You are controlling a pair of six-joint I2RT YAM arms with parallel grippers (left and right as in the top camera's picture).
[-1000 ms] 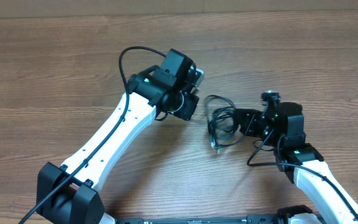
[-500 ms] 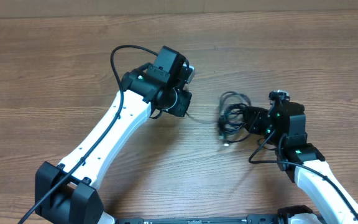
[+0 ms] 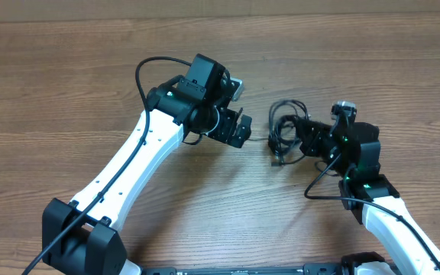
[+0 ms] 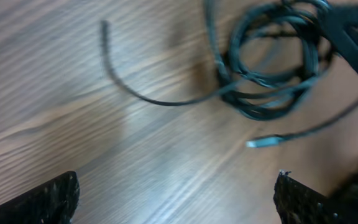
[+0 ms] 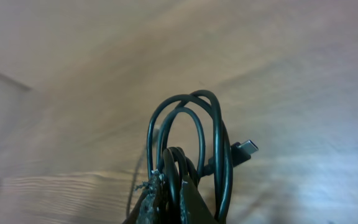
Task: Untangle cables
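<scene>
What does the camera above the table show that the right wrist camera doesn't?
Only overhead: both arms, with the left gripper open and empty. Only right wrist: the right gripper pinching the cables up close, and a plug with a flat metal tip. Both: the coiled cables and the wooden table.

Text, labels, brands, numbers, signs: none legible in any view, whether on the cables (image 3: 284, 131) or the table (image 3: 67, 69).
</scene>
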